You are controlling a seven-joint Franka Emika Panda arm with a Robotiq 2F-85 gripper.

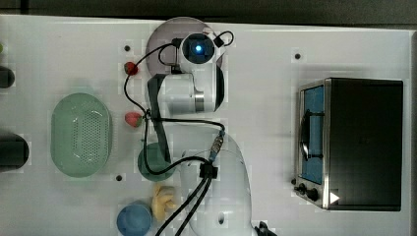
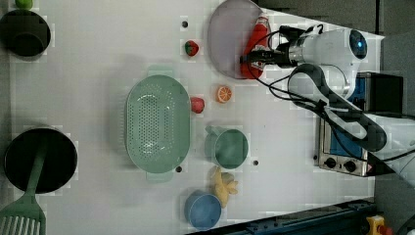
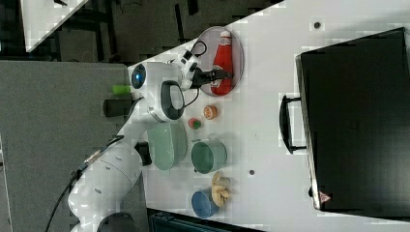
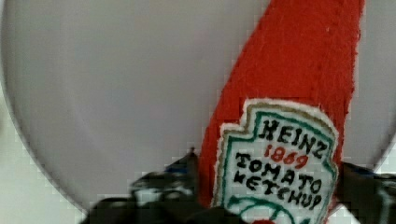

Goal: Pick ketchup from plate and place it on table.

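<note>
The ketchup [image 2: 258,36], a small red bottle with a white label, lies flat on the pale lilac plate [image 2: 224,41] at the table's [image 1: 265,73] far edge. In the right view the ketchup [image 3: 223,54] reaches across most of the plate [image 3: 207,44]. My gripper [image 2: 249,58] is down over its label end, open, with a finger on each side. In the wrist view the ketchup [image 4: 299,93] runs between the dark fingers [image 4: 173,182]; one finger is against its side, the other close beside it. In the top view the arm covers the bottle and leaves the plate's rim [image 1: 164,32] showing.
Near the plate lie a strawberry [image 1: 131,68], a red fruit [image 1: 133,119] and an orange slice [image 2: 224,93]. A green basket [image 1: 81,134], green cup [image 1: 155,161], blue cup [image 1: 134,220] and yellow toy [image 1: 163,199] stand closer in. A toaster oven [image 1: 354,142] is on the top view's right.
</note>
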